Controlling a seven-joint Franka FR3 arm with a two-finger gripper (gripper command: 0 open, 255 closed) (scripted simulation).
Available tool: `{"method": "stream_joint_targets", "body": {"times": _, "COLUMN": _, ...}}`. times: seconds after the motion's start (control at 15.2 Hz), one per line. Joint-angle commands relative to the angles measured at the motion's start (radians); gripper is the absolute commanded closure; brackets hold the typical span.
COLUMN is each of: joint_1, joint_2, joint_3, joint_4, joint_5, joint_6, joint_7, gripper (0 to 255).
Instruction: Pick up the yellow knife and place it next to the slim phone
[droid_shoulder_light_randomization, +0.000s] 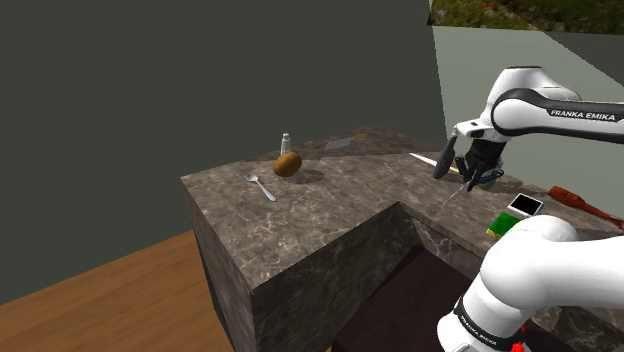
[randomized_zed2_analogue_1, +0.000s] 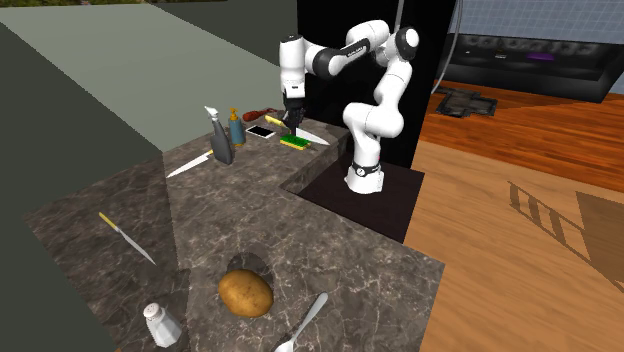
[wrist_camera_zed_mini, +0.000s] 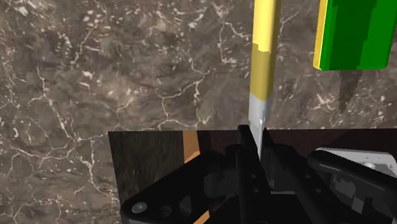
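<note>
My black gripper (wrist_camera_zed_mini: 253, 145) is shut on a knife (wrist_camera_zed_mini: 264, 63) with a yellow handle, clasping it at the grey blade end so the handle sticks out ahead of the fingers. In the shoulder view the gripper (droid_shoulder_light_randomization: 470, 172) hangs above the dark marble counter (droid_shoulder_light_randomization: 330, 200) with the knife (droid_shoulder_light_randomization: 457, 189) slanting down from it. The slim phone (droid_shoulder_light_randomization: 525, 205), white with a black screen, lies just toward the shoulder view's right of the gripper. The second exterior view shows the gripper (randomized_zed2_analogue_1: 292, 118) beside the phone (randomized_zed2_analogue_1: 261, 131).
A green and yellow sponge (wrist_camera_zed_mini: 353, 35) lies close to the held knife, near the phone. A spray bottle (randomized_zed2_analogue_1: 220, 135), a small bottle (randomized_zed2_analogue_1: 236, 128) and a white-bladed knife (randomized_zed2_analogue_1: 190, 163) (randomized_zed2_analogue_1: 315, 135) lie nearby. Another yellow-handled knife (randomized_zed2_analogue_1: 125, 237), a potato (randomized_zed2_analogue_1: 246, 292), a shaker (randomized_zed2_analogue_1: 160, 322) and a spoon (randomized_zed2_analogue_1: 303, 325) occupy the far end.
</note>
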Motion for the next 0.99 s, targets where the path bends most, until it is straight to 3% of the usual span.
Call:
{"method": "stream_joint_targets", "body": {"times": 0.0, "joint_1": -0.033, "joint_2": -0.02, "joint_3": -0.036, "joint_4": 0.006, "joint_5": -0.035, "joint_6": -0.015, "joint_7": -0.051, "gripper": 255}}
{"method": "stream_joint_targets", "body": {"times": 0.46, "joint_1": -0.118, "joint_2": -0.048, "joint_3": -0.17, "joint_4": 0.081, "joint_5": -0.146, "joint_6": -0.059, "joint_7": -0.235, "gripper": 255}}
{"method": "stream_joint_targets", "body": {"times": 0.92, "joint_1": -0.142, "joint_2": -0.03, "joint_3": -0.315, "joint_4": 0.211, "joint_5": -0.238, "joint_6": -0.079, "joint_7": -0.411, "gripper": 255}}
